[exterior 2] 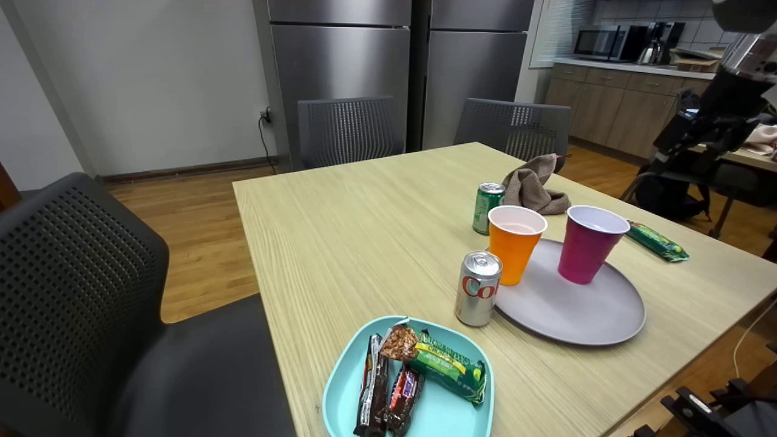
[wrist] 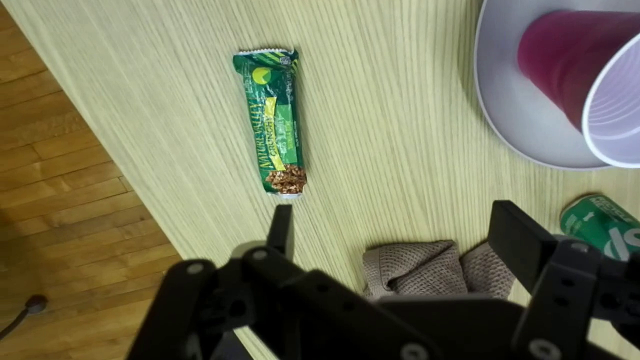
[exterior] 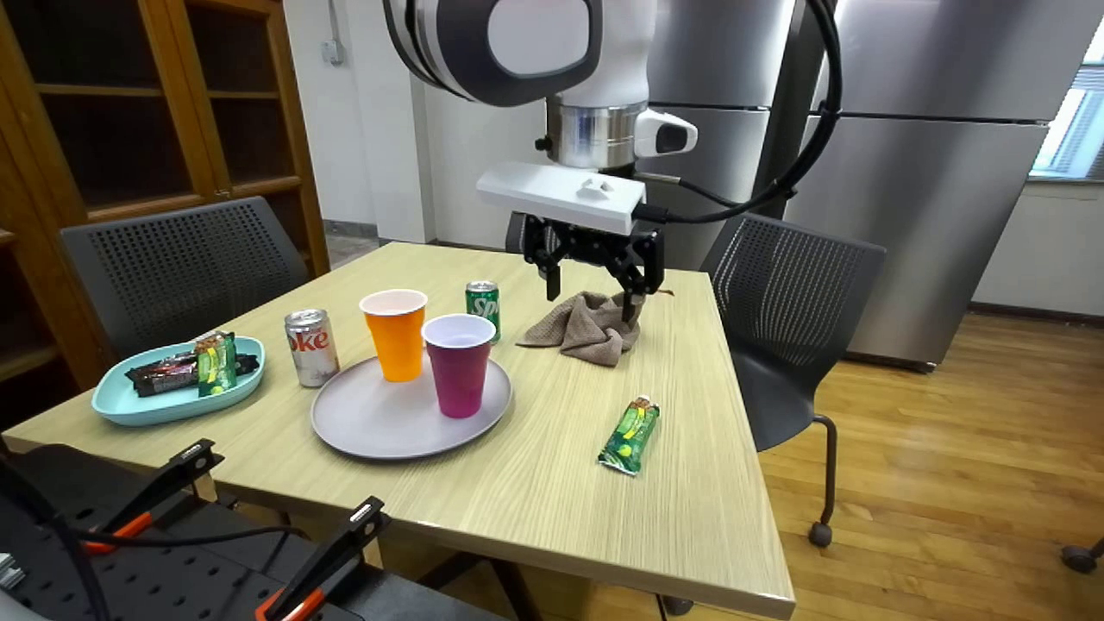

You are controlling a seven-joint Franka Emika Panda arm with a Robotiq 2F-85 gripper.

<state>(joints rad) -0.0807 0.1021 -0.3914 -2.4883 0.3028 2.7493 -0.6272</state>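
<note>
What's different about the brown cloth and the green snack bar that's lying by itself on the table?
The cloth is plain brown, while the snack bar has a green wrapper with yellow parts and printed words. The cloth is bunched up in soft folds with a raised bit; the snack bar lies flat and straight. Even crumpled, the cloth takes up more room than the snack bar. Both rest on the bare wood of the table.

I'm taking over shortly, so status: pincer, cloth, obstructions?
Pincer open, empty. Cloth crumpled on table, untouched. No obstruction seen between them.
</note>
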